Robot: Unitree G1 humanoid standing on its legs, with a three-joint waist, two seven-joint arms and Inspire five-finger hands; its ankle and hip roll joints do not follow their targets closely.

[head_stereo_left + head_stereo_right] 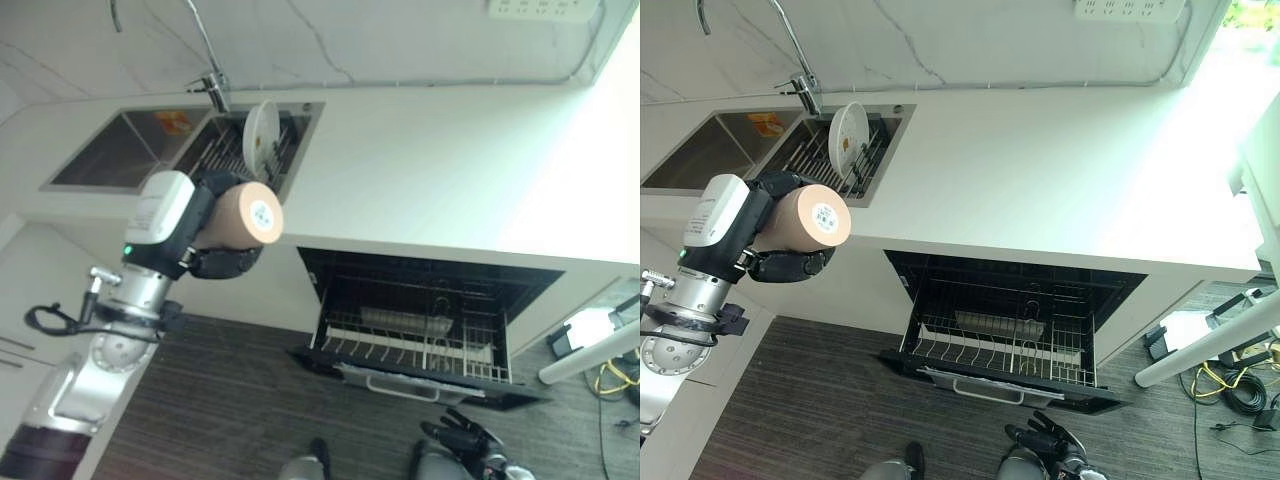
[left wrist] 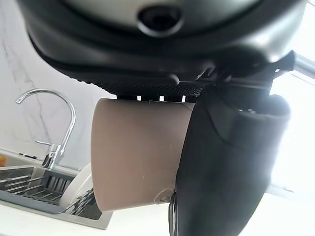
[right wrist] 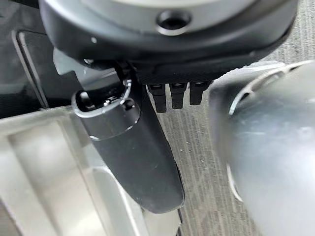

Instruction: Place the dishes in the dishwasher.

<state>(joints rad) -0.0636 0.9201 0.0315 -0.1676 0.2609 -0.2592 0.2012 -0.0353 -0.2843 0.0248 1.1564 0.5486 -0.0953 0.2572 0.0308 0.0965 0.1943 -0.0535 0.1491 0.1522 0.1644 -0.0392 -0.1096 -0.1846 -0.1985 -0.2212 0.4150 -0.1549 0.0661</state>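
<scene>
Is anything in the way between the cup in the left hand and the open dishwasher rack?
Nothing visible blocks it. The left hand holds the tan cup out in front of the counter edge, and the dishwasher rack is pulled out and open below to the right.

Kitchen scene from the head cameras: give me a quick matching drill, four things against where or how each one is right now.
Things:
1. beige cup
2. white plate
3. dishwasher rack
4. right robot hand

Places or states:
A. standing on edge in the sink rack
B. pulled out over the open door, no dishes seen in it
C. held in the left robot hand, lying sideways
D. low by the floor in front of the dishwasher, holding nothing

Pairs: 1-C, 2-A, 3-B, 4-D
</scene>
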